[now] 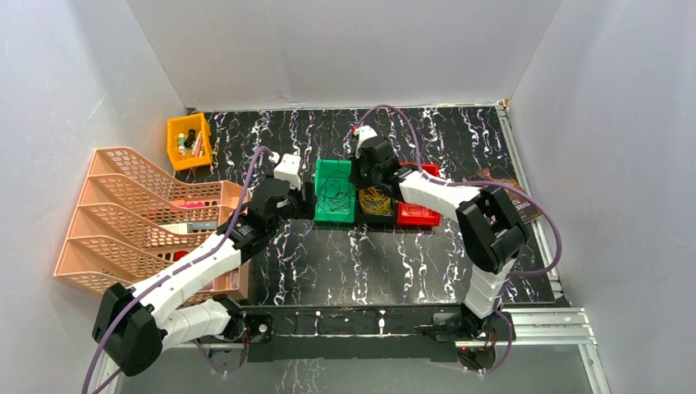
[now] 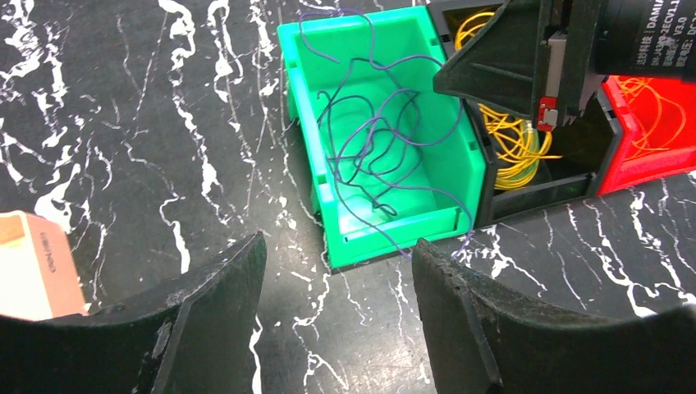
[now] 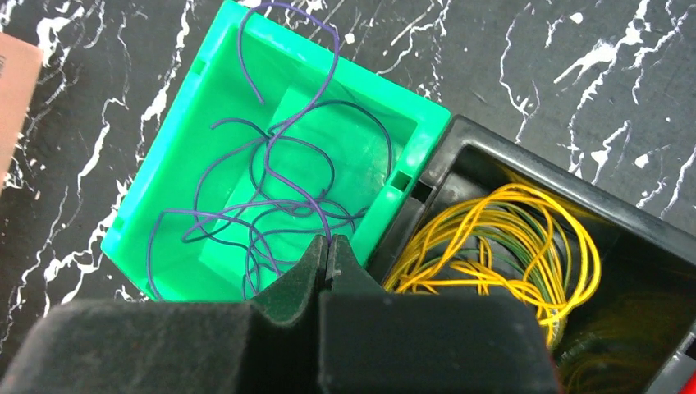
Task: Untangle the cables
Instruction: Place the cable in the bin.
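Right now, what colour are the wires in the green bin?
Purple wires, clearest in right wrist view.

White walls (image 1: pixel 345 49) enclose a black marbled tabletop (image 1: pixel 328 263) — peach letter trays (image 1: pixel 123 222) at left.

Black table (image 2: pixel 123 123) with white veining, green bin (image 2: pixel 304 107) with purple cables (image 2: pixel 369 139), black bin (image 3: pixel 460 139) with yellow cables (image 3: pixel 509 238), red bin (image 2: pixel 648 168) with orange cables (image 2: pixel 657 107), yellow bin (image 1: pixel 176 135) upper left, peach rack (image 1: pixel 123 222).

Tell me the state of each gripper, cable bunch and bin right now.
thin purple cables, tangled in the green plastic bin, one strand over its rim
thin yellow cables, coiled in the black plastic bin
thin orange cables, looped in the red plastic bin
left gripper, open
right gripper, shut on a purple strand
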`<state>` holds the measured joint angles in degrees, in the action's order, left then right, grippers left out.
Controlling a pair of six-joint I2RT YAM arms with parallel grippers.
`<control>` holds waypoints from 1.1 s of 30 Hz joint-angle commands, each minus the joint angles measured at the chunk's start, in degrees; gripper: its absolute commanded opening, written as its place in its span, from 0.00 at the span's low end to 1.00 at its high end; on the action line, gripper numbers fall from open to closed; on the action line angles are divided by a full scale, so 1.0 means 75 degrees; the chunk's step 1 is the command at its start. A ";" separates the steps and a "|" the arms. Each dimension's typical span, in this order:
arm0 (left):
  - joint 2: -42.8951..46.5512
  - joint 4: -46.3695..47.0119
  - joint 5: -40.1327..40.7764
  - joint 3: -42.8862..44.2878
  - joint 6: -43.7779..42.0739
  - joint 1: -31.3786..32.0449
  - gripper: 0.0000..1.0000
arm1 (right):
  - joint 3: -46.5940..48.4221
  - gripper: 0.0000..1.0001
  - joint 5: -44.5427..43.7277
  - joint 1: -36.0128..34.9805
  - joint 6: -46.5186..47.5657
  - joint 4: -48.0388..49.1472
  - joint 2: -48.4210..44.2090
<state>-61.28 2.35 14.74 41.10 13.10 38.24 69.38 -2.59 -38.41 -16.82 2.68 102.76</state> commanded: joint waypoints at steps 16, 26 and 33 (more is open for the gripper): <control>0.0679 -0.0645 0.0851 0.0183 -0.0013 -0.0076 0.66 | 0.2690 0.00 -0.0570 -0.0707 0.1001 -0.1658 0.1704; 0.0735 -0.0712 0.0912 0.0251 -0.0087 -0.0105 0.67 | 0.2701 0.00 -0.1557 -0.0948 0.1048 -0.2182 0.1502; 0.0706 -0.0726 0.0926 0.0293 -0.0131 -0.0109 0.67 | 0.1655 0.00 -0.1692 -0.0948 0.0926 -0.1316 0.0433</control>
<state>-56.88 -2.46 20.58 41.15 12.78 37.82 83.64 -12.69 -45.54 -9.65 -12.43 112.53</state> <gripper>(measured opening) 0.666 0.017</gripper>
